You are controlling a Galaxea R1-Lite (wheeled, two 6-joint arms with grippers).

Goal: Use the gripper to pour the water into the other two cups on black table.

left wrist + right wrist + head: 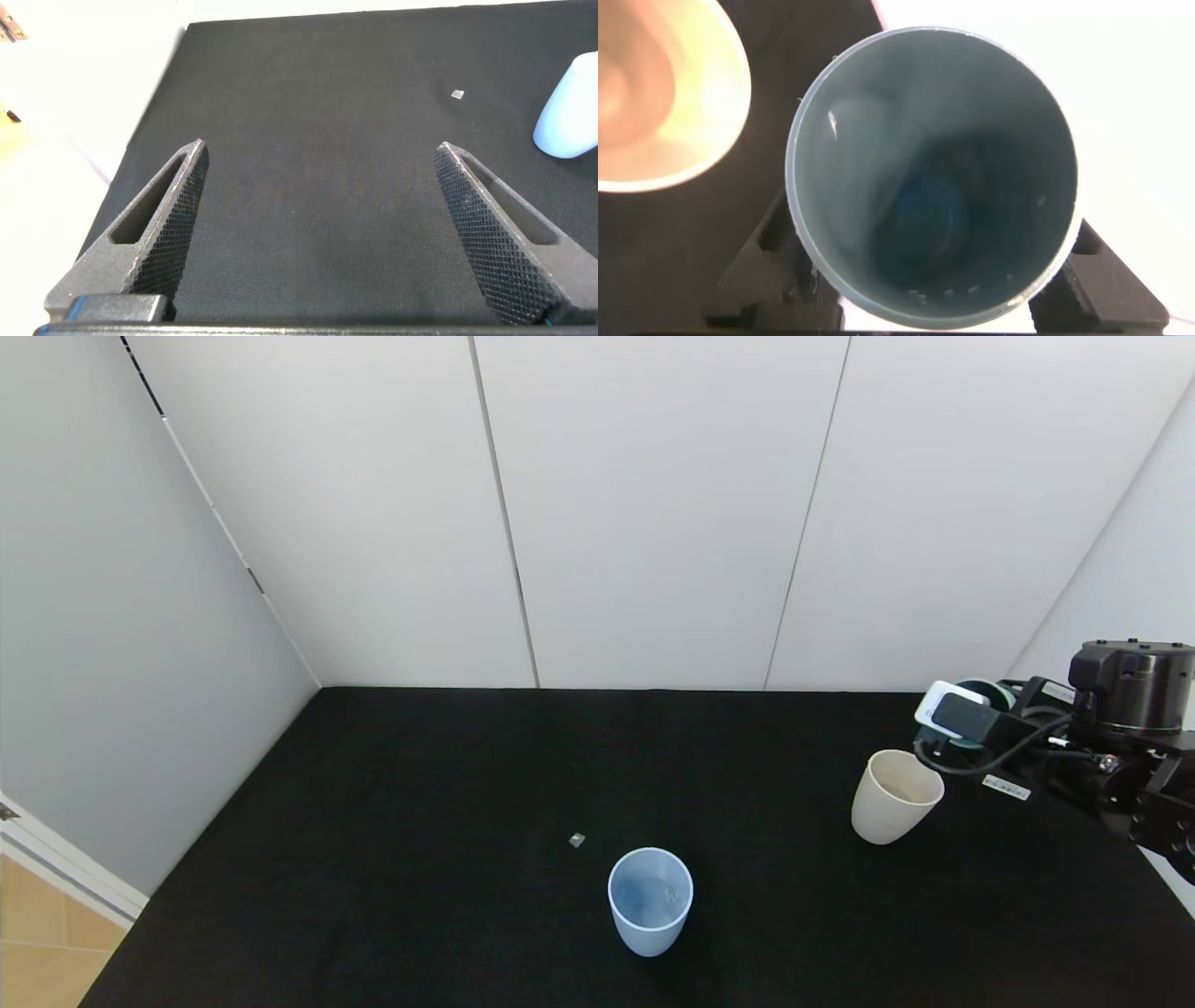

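My right gripper (971,723) is at the right side of the black table (420,821), shut on a teal-green cup (934,177) and held just above and behind the cream cup (894,796). In the right wrist view I look straight into the teal cup's mouth; droplets cling to its inner wall, and the cream cup (663,93) is beside it. The pale blue cup (651,900) stands upright near the table's front centre, with a faint sheen of water (653,889) inside. My left gripper (320,159) hovers open over bare table, with the blue cup (572,107) off to one side.
A small grey speck (576,840) lies on the table just behind and left of the blue cup. White panel walls (653,523) enclose the table at the back and both sides. A wooden floor (37,943) shows past the table's left front corner.
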